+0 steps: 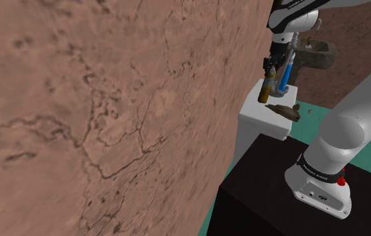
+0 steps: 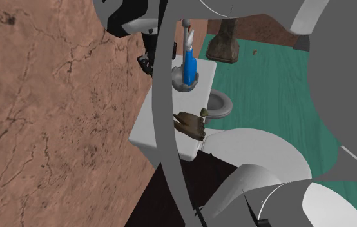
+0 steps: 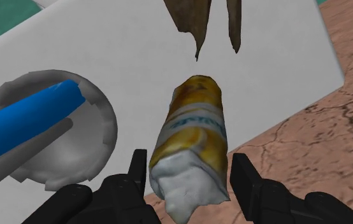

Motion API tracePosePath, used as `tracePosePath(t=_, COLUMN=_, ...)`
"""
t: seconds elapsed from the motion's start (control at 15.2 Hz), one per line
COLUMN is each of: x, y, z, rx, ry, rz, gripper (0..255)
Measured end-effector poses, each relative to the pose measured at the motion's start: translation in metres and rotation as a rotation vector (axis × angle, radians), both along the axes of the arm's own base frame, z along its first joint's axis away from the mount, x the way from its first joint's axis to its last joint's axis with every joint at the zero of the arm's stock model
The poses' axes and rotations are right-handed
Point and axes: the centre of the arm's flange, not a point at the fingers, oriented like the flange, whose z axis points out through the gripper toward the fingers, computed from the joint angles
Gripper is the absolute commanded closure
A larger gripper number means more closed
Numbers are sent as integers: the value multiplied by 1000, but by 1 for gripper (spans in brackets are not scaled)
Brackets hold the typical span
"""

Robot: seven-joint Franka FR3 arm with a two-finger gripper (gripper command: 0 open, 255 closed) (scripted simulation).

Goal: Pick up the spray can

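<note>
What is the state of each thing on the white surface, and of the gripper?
Spray can: upright on the white surface, cap on.
Blue item: standing in the grey bowl.
Brown object: lying flat.
Gripper: astride the spray can's top.

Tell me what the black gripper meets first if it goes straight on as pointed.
Most likely the yellow spray can with a white cap, standing between the open fingers of the gripper; beyond it, the flat white surface.
</note>
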Motion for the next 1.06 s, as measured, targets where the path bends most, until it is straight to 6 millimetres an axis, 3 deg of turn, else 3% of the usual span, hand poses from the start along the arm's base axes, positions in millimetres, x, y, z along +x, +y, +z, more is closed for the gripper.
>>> tracePosePath(t=1.06, x=-1, y=0, z=75, rx=1, ry=3, rz=0, gripper=255)
